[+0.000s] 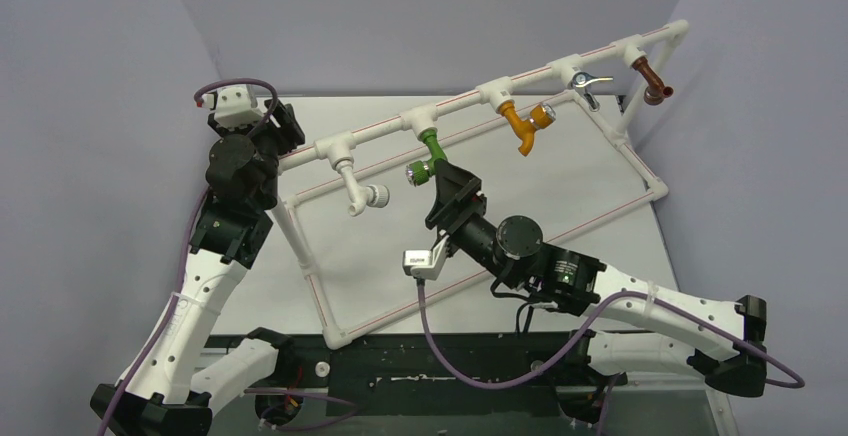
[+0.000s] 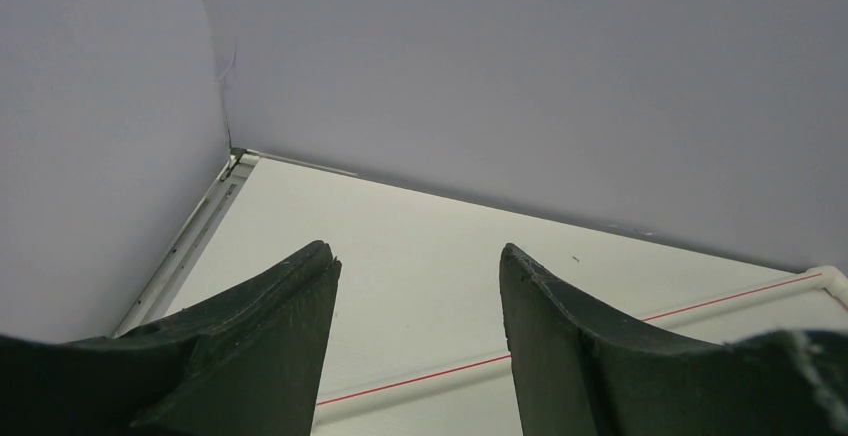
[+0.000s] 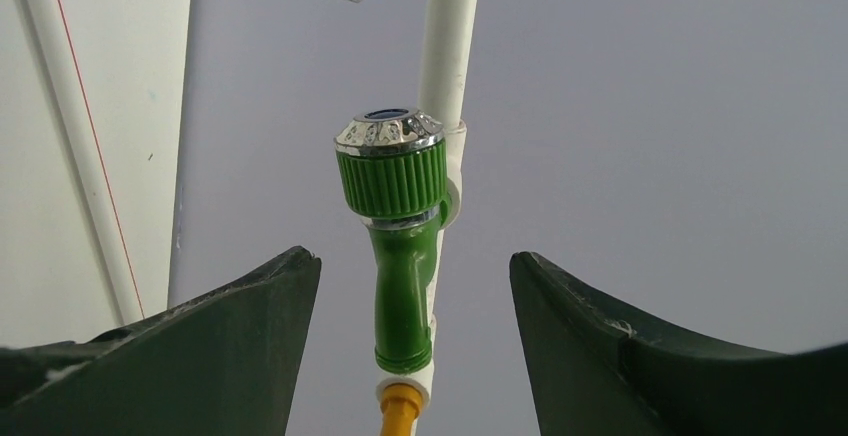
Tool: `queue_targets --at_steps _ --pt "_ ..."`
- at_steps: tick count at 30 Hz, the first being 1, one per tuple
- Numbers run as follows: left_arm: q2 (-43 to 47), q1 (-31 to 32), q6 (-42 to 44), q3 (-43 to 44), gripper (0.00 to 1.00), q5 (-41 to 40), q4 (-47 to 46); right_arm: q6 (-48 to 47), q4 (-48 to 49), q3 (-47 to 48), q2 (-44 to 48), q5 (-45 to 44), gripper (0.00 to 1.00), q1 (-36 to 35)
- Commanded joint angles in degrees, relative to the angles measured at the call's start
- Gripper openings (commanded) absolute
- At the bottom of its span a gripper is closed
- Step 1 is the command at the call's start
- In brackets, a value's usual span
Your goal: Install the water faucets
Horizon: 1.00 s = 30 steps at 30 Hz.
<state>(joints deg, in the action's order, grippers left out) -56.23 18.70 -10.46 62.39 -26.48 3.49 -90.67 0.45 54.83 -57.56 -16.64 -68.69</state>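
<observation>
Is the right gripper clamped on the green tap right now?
No, the right gripper has its fingers spread apart, with a clear gap showing on each side of the green tap.

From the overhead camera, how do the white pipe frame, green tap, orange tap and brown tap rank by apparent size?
1. white pipe frame, by far the largest.
2. green tap and orange tap, alike; no ranking.
3. brown tap, slightly smaller, though it sits farther away, so unsure.

Ahead of my right gripper (image 1: 447, 178): green tap (image 3: 402, 286), centred on the gap, air both sides. Blocking sideways: white tap (image 1: 360, 191) on the left, orange tap (image 1: 523, 128) on the right; pipe rail (image 1: 458, 103) behind.
</observation>
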Motion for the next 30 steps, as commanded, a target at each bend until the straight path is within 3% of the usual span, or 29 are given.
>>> queue_targets --at_steps 1,9,15,20,24,30 --pt "-2.6 0.5 1.8 -3.4 0.58 2.1 13.7 0.1 5.2 1.7 -1.2 -1.6 0.7 0.5" --pt "-2.4 0.5 1.8 -3.4 0.58 2.2 13.7 0.8 7.7 2.1 -3.7 -0.7 0.67 2.8" --pt "-2.2 0.4 1.7 -3.3 0.58 2.2 13.7 3.0 8.3 3.0 -4.8 0.1 0.59 3.5" --pt "-2.2 0.4 1.7 -3.4 0.58 2.2 13.7 4.9 10.8 2.7 -5.7 0.3 0.35 3.7" --pt "-2.2 0.5 1.7 -3.4 0.58 2.2 13.7 8.4 14.9 2.3 -5.8 0.0 0.0 4.0" --pt "-2.2 0.4 1.6 -3.3 0.58 2.3 13.7 22.5 29.5 -1.8 -4.3 0.7 0.0 4.1"
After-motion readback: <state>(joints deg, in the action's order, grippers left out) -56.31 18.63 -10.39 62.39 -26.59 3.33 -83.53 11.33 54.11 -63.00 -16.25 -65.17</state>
